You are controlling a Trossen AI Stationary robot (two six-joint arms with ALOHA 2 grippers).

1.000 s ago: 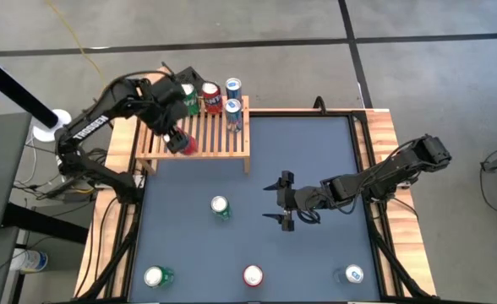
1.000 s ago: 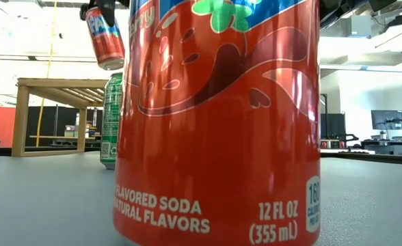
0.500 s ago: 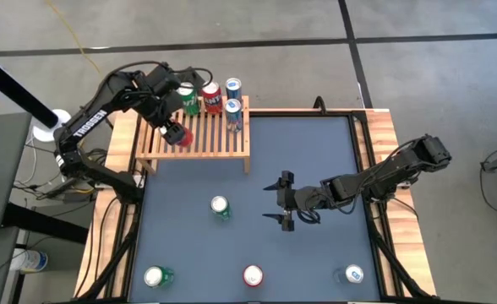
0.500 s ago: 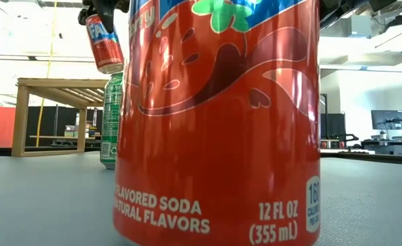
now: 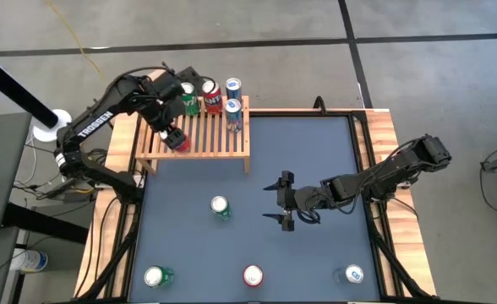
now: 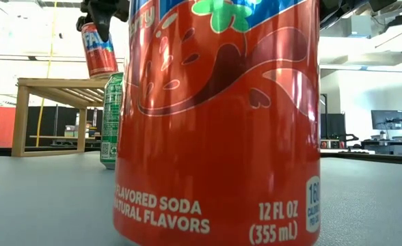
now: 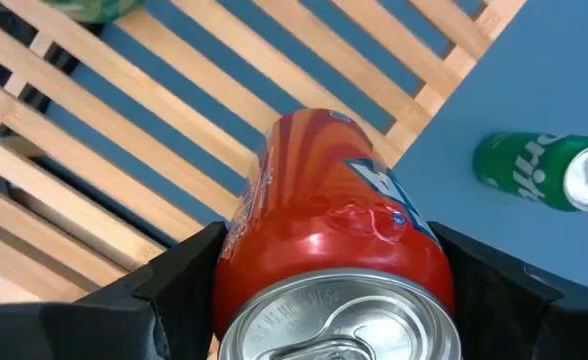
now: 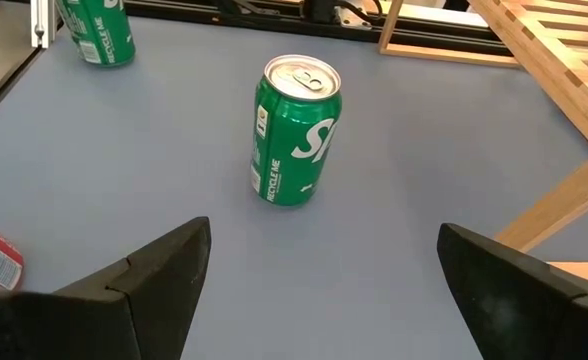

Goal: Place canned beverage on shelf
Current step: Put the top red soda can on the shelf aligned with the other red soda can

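A red can [image 7: 334,230] hangs over the left part of the slatted wooden shelf [image 5: 210,139], with my left gripper [image 5: 172,135] shut on it. The low view shows this can [image 6: 98,49] tilted above the shelf top [image 6: 50,83]. On the far side of the shelf stand a green can [image 5: 188,97], a red can [image 5: 210,97] and two blue cans [image 5: 233,97]. My right gripper [image 5: 284,201] waits open over the middle of the table, facing a green can [image 8: 296,130] that stands upright on the mat. My left gripper pinches the red can between its two fingers [image 7: 184,270], one on each side of the can's wall near the lid end [image 7: 414,260]. The fingers come steeply from above. The can hangs below them, slightly tilted, clear of the slats.
Along the table's near edge stand a green can [image 5: 157,276], a red can [image 5: 253,275] and a blue can [image 5: 353,274]. The red one [image 6: 218,116] fills most of the low view. Bare slats lie on the shelf's near side.
My left gripper has carried the red can a little toward the table's left edge and slightly down over the shelf. The can stays gripped and clear of the slats.
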